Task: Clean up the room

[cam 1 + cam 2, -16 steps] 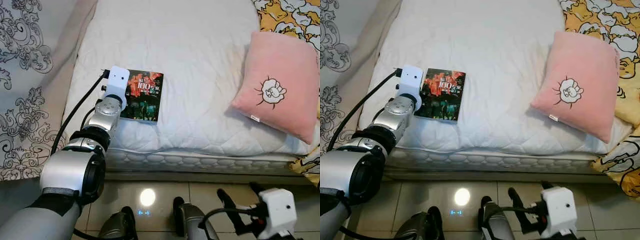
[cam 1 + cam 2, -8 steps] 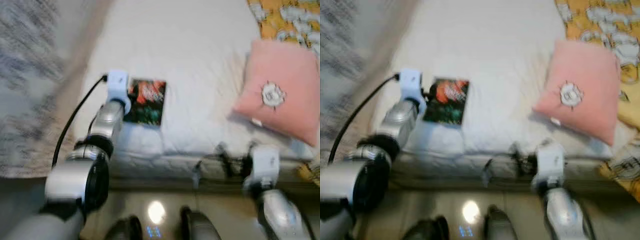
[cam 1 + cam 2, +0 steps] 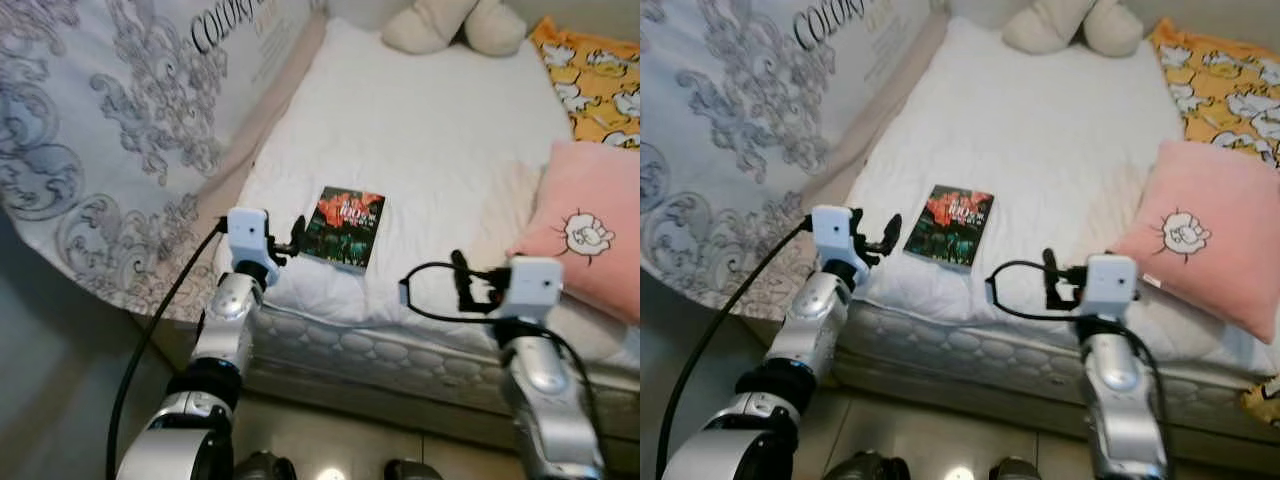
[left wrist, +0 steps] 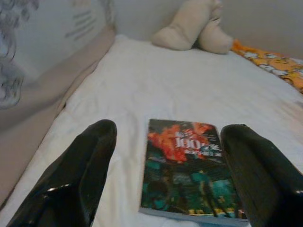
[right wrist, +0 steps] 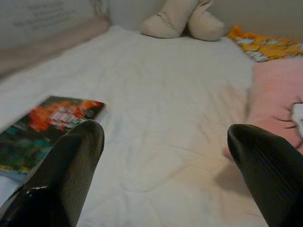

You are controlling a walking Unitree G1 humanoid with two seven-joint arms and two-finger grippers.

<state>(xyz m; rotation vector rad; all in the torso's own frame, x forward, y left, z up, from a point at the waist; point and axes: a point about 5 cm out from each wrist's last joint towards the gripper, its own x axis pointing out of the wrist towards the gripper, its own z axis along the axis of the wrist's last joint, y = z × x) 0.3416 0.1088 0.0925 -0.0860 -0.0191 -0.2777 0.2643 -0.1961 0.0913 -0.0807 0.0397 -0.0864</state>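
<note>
White mattress (image 3: 430,130) at frame centre carries the book (image 3: 344,226); left gripper (image 4: 165,179) spread just short of it, right gripper (image 5: 165,175) spread, apparently over the mattress edge

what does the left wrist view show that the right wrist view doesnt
Left wrist view alone: the whole cover of the book framed between the open fingers of the left gripper.

Right wrist view alone: the pink pillow, seen past the open right gripper.

Both: the white mattress, the patterned bedding along its edge, the beige plush toy, the orange patterned sheet and the book, which the right wrist view catches at an angle.
</note>
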